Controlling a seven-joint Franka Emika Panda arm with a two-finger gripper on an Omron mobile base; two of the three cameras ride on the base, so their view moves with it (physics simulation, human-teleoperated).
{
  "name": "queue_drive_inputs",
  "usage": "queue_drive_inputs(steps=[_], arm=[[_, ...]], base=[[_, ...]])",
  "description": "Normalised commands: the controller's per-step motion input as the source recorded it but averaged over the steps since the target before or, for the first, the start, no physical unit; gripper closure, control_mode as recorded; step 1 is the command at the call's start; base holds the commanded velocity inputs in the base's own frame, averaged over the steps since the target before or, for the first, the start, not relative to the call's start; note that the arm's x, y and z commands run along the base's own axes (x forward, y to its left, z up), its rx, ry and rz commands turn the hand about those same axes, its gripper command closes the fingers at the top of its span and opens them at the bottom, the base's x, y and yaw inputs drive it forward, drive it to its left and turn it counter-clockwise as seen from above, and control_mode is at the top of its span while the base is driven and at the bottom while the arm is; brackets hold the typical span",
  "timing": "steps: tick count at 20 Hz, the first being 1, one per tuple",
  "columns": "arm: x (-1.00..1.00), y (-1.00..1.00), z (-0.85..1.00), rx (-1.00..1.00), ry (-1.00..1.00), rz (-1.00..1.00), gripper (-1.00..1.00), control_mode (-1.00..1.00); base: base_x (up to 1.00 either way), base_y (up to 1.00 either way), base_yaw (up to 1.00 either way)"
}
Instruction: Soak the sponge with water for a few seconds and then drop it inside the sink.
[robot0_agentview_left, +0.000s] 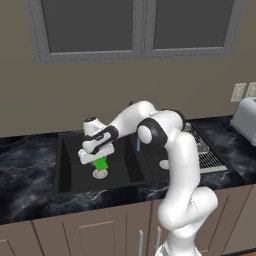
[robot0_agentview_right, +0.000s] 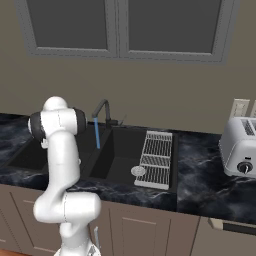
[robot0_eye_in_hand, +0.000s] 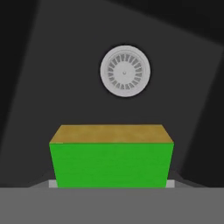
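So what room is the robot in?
It looks like a kitchen. There's a black sink with a faucet running water, a toaster on the dark counter, and wooden cabinets underneath.

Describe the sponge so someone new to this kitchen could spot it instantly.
Find the black double-basin sink set in the dark marble counter under the window. Over its left basin, the white arm's gripper holds the sponge just above a round silver drain. It is the scene's one bright green block, with a yellow layer.
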Motion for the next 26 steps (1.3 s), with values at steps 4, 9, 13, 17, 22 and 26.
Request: queue_drive_inputs(steps=[4,9,13,17,22,26], arm=[[0.01,0.0,-0.19,0.03,-0.14,0.0,1.0,-1.0],[0.05,0.0,-0.17,0.03,-0.12,0.0,1.0,-1.0],[0.16,0.05,-0.18,0.03,-0.11,0.0,1.0,-1.0],[0.17,0.05,-0.14,0.09,-0.1,0.0,1.0,-1.0],[0.14,0.06,-0.15,0.11,-0.06,0.0,1.0,-1.0],[0.04,0.0,-0.35,0.05,-0.01,-0.01,1.0,-1.0]], base=[[0.0,0.0,0.0],[0.0,0.0,0.0],[0.0,0.0,0.0],[0.0,0.0,0.0],[0.0,0.0,0.0],[0.0,0.0,0.0]])
